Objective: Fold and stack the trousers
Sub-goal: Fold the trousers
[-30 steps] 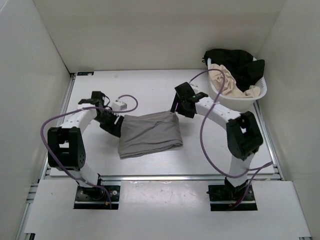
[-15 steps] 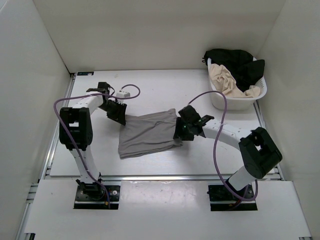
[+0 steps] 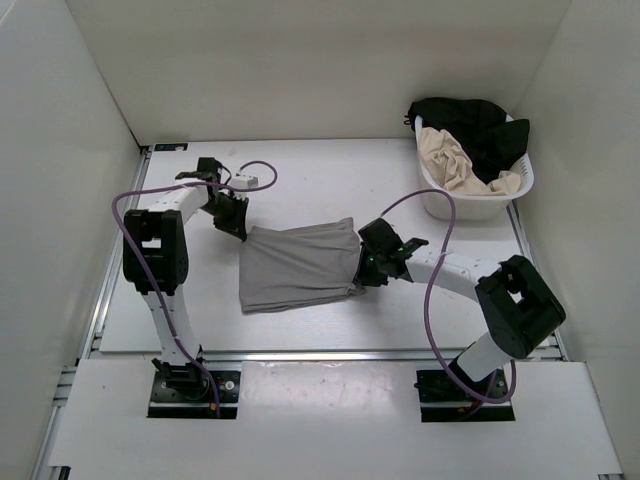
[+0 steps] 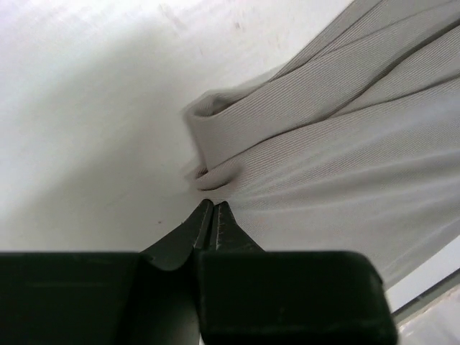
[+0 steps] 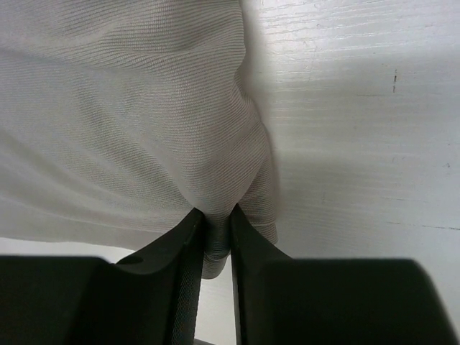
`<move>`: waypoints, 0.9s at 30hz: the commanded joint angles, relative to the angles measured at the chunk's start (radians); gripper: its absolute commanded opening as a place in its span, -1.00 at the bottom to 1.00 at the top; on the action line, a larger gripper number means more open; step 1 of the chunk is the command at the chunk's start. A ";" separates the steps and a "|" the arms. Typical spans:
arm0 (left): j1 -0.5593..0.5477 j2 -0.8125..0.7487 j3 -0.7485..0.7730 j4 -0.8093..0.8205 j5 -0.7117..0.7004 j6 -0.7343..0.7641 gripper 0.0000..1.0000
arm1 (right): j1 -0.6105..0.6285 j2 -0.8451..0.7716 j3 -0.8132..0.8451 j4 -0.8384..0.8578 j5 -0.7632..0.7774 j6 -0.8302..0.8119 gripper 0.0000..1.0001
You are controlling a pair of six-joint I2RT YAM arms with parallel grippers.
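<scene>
Since a second ago: left gripper [image 3: 232,218] moved from the cloth's 9 o'clock edge up to its 10 o'clock corner, and right gripper [image 3: 366,270] dropped from off the 1 o'clock corner to the 3 o'clock edge.

Left gripper: jaws pressed together in the left wrist view, tips right at a rolled corner fold of the trousers [image 3: 298,266]. Cannot tell if any cloth is nipped between them.

Trousers: grey, folded into a rough rectangle, lying flat mid-surface [image 3: 300,180] between the two grippers, the 10 o'clock corner drawn out toward the left gripper.

Right gripper: jaws almost closed, a pinch of the trousers' edge bunched between them in the right wrist view.

Basket [image 3: 520,190]: white, at 2 o'clock near the back right corner, well apart from the trousers. It holds a beige garment [image 3: 450,160] and a black garment [image 3: 475,122] piled over the rim.
</scene>
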 commanded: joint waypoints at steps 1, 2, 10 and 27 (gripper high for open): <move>0.008 -0.003 0.057 0.041 -0.024 -0.036 -0.72 | 0.001 -0.025 -0.030 -0.024 0.041 0.008 -0.55; 0.008 -0.003 0.066 0.041 -0.036 -0.036 -0.72 | 0.001 -0.025 -0.030 -0.024 0.041 0.008 -0.55; 0.008 -0.053 0.057 0.011 -0.033 -0.007 0.54 | 0.001 -0.123 0.094 -0.160 0.138 -0.061 0.79; 0.298 -0.556 -0.209 -0.064 -0.366 -0.032 1.00 | -0.267 -0.398 0.410 -0.874 0.411 -0.219 0.98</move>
